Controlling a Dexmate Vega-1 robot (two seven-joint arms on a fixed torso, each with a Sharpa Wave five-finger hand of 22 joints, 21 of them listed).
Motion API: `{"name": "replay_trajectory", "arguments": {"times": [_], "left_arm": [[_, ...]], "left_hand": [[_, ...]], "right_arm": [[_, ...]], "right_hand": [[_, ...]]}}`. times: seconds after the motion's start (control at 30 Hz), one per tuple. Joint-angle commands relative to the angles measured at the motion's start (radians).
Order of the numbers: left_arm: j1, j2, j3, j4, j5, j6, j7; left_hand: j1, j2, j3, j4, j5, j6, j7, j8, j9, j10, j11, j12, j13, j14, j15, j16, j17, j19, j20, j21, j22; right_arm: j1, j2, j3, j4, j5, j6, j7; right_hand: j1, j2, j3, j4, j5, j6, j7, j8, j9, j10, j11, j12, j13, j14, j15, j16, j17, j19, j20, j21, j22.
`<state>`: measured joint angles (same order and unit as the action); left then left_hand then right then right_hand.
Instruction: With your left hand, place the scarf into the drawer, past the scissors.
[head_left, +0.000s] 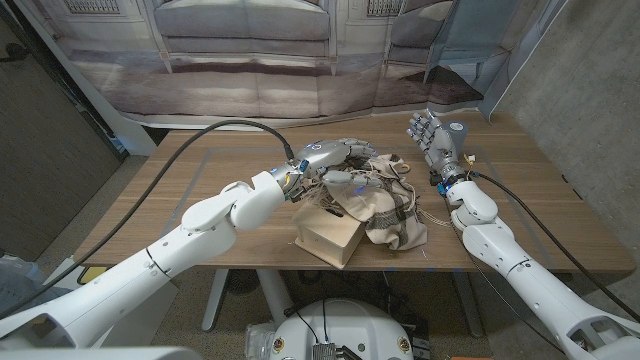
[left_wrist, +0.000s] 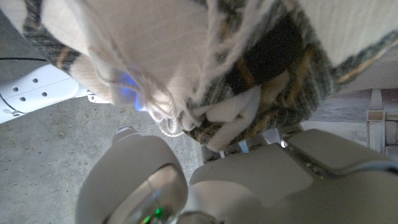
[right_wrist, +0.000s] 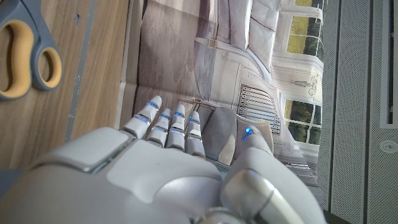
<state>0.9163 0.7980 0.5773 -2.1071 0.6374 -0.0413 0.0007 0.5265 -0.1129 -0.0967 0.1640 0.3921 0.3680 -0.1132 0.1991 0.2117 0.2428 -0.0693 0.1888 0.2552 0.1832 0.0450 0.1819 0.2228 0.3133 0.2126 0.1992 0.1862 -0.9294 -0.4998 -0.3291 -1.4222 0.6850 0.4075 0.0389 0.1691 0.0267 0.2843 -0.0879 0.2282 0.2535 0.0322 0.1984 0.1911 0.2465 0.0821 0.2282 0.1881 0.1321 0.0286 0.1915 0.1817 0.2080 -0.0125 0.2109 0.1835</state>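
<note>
So the left robot hand (head_left: 335, 152) is open at the cream and grey plaid fringed scarf (head_left: 385, 205), which is bunched up over the small light wooden drawer box (head_left: 328, 238) near the wooden worktop's (head_left: 200, 175) front edge. The right robot hand (head_left: 430, 135) is held up, fingers apart, holding nothing, with the grey-and-yellow-handled scissors (right_wrist: 25, 56) near it.

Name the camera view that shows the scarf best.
The head view: the scarf shows whole, heaped on the wooden drawer under the left hand. The left wrist view gives a blurred close-up of its fringe.
</note>
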Motion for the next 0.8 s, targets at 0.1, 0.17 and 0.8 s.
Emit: {"name": "replay_trajectory", "arguments": {"times": [0.1, 0.17, 0.8], "left_arm": [[0.002, 0.0, -0.005, -0.021, 0.003, 0.015, -0.006], [0.001, 0.001, -0.007, -0.025, 0.006, 0.018, -0.006], [-0.012, -0.007, -0.026, -0.047, -0.013, 0.025, -0.011]], "left_hand": [[-0.016, 0.002, -0.011, -0.001, 0.009, -0.014, 0.0, -0.003, 0.006, -0.012, 0.001, 0.006, -0.001, -0.009, -0.001, 0.004, 0.0, -0.011, 0.003, -0.002, 0.003], [-0.018, 0.002, -0.012, -0.001, 0.01, -0.015, 0.001, -0.003, 0.006, -0.014, 0.001, 0.006, -0.001, -0.009, -0.001, 0.005, -0.001, -0.012, 0.003, -0.003, 0.003], [-0.029, 0.004, -0.024, -0.005, 0.015, -0.032, 0.0, -0.004, 0.006, -0.018, -0.002, 0.011, -0.004, -0.01, -0.003, 0.009, -0.006, -0.023, 0.003, -0.004, 0.003]], "right_arm": [[-0.009, -0.012, 0.006, -0.013, 0.001, -0.004, 0.0], [-0.012, -0.011, 0.009, -0.017, 0.005, -0.007, -0.004], [-0.023, -0.02, 0.018, -0.029, 0.007, -0.001, -0.005]], "right_hand": [[0.004, 0.007, 0.002, -0.008, -0.003, 0.002, -0.004, 0.001, 0.003, 0.009, -0.004, -0.003, 0.005, 0.006, 0.002, -0.005, 0.002, 0.003, 0.008, -0.004, 0.003], [0.004, 0.007, 0.002, -0.008, -0.003, 0.002, -0.004, 0.001, 0.003, 0.009, -0.005, -0.003, 0.005, 0.006, 0.001, -0.005, 0.002, 0.004, 0.008, -0.004, 0.003], [0.003, 0.008, 0.001, -0.008, -0.004, 0.002, -0.004, 0.001, 0.003, 0.009, -0.004, -0.003, 0.005, 0.008, 0.002, -0.004, 0.002, 0.004, 0.008, -0.004, 0.004]]}}
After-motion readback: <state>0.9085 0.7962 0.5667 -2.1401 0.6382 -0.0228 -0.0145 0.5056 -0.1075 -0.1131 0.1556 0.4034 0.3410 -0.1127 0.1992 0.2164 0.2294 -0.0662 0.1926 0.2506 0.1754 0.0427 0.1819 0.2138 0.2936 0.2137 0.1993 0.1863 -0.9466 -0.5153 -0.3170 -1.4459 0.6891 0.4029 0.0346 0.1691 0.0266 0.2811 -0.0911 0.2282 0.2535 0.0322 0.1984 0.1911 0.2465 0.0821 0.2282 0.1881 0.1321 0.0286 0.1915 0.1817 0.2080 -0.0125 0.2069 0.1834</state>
